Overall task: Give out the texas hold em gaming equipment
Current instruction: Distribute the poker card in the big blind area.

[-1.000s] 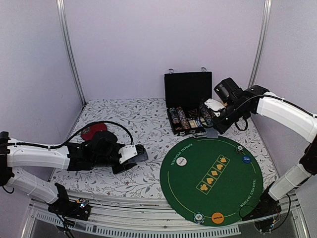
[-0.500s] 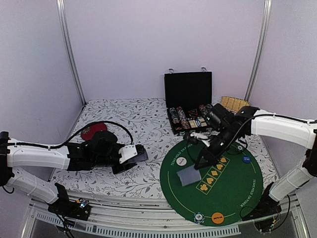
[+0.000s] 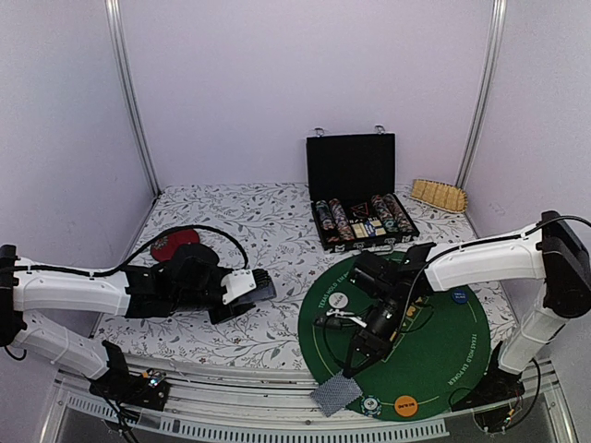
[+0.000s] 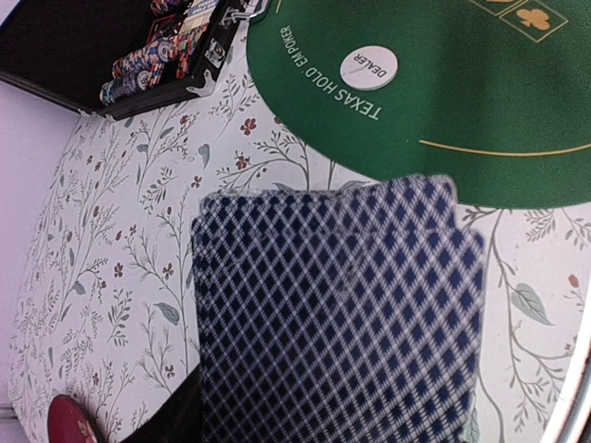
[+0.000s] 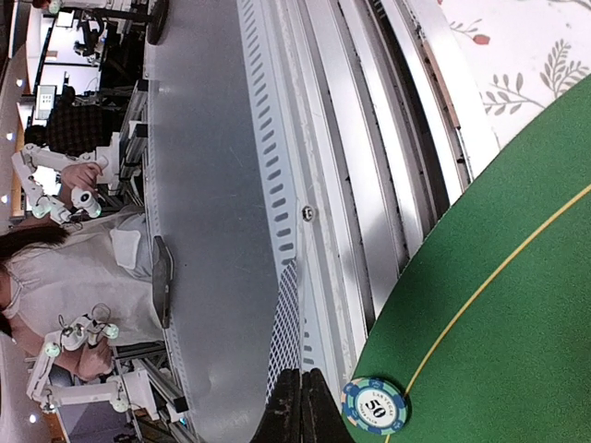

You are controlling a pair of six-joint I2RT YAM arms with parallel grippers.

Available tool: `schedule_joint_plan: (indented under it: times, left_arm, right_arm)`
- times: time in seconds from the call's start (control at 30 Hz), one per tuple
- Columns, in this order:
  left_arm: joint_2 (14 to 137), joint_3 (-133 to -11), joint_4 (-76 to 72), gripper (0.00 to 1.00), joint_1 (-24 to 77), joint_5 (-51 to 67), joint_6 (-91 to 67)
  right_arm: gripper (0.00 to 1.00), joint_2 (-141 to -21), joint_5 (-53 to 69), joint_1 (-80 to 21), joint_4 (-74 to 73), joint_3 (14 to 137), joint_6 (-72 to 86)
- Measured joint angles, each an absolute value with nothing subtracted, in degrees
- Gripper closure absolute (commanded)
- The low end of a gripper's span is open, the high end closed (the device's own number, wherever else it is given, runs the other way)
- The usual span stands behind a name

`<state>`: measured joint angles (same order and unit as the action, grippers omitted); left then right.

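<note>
While my left fingers clamped the deck, my right fingers pinched one card; dealing, I judged, had barely begun.

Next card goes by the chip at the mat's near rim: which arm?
Right. The right gripper pinches one card close beside the striped chip at the green mat's near rim; the left gripper sits off the mat, holding the deck.
</note>
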<state>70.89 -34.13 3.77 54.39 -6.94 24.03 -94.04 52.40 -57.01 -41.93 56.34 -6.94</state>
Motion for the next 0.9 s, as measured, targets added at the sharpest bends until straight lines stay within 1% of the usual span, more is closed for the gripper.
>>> schedule_joint_plan:
  times: [0.33,0.67,0.83,0.9]
  left_arm:
    - [70.8,-34.1,3.7,0.48,54.6,-6.9,24.0]
    - [70.8,-34.1,3.8,0.48,54.7,-7.0,24.1]
    - [70.8,-34.1,3.8,0.48,54.7,-7.0,24.1]
    - [70.8,-34.1,3.8,0.48,54.7,-7.0,24.1]
  right_arm:
    - [0.98,-98.4,54.6,-57.1,-30.1,52.1,-0.1]
    - [0.97,-102.0,51.9,-57.1,-24.4,48.1,4.8]
    - [0.80,-102.3,49.5,-57.1,-23.7,48.1,5.5]
    - [0.68,-102.3,48.1,-57.1,-23.9,48.1,5.3]
